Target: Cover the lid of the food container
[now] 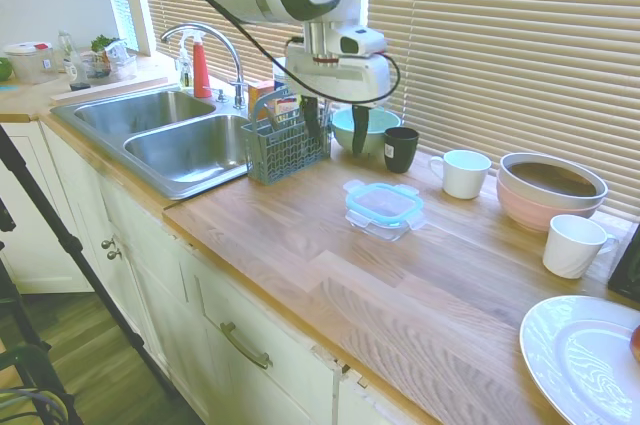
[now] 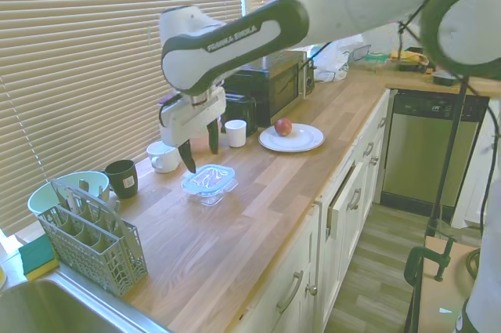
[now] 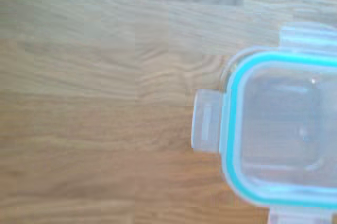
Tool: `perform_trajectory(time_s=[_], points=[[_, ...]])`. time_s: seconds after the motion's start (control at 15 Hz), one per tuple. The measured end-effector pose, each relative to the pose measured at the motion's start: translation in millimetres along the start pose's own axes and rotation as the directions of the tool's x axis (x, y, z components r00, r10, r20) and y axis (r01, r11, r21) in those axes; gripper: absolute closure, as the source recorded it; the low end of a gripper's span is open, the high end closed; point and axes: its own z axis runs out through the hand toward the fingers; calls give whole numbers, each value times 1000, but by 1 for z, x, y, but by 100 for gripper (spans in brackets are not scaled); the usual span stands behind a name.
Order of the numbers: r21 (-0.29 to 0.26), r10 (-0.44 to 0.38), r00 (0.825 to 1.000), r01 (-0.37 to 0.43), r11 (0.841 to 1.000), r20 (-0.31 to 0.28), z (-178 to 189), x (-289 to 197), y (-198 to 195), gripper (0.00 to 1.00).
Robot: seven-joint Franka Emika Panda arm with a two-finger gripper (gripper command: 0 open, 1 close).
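The clear lid (image 1: 384, 203) with its teal seal rim lies flat on top of the small glass food container (image 1: 383, 228), mid-counter. In the second exterior view the lid (image 2: 210, 178) likewise rests on the container (image 2: 209, 193). The wrist view shows one side of the lid (image 3: 284, 134) with a snap tab sticking out over the wood. My gripper (image 1: 335, 125) hangs well above the counter, behind and to the left of the container, open with nothing between its fingers. From the other side the gripper (image 2: 200, 147) hovers just above and beside the lid.
A grey utensil caddy (image 1: 285, 145) stands by the sink (image 1: 170, 130). Behind the container sit a mint-green bowl (image 1: 340, 128), a black cup (image 1: 401, 148), a white mug (image 1: 463, 173), stacked pink bowls (image 1: 550, 190) and a white cup (image 1: 572, 245). A white plate (image 1: 585, 360) lies at the front right.
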Motion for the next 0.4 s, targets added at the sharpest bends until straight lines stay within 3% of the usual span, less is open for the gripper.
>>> perform_trajectory(time_s=[0.2, 0.4], points=[[35, 0, 999, -1, 999, 36, -7, -14, 57, 0], [44, -5, 997, 1, 999, 74, 29, -29, 106, 0]])
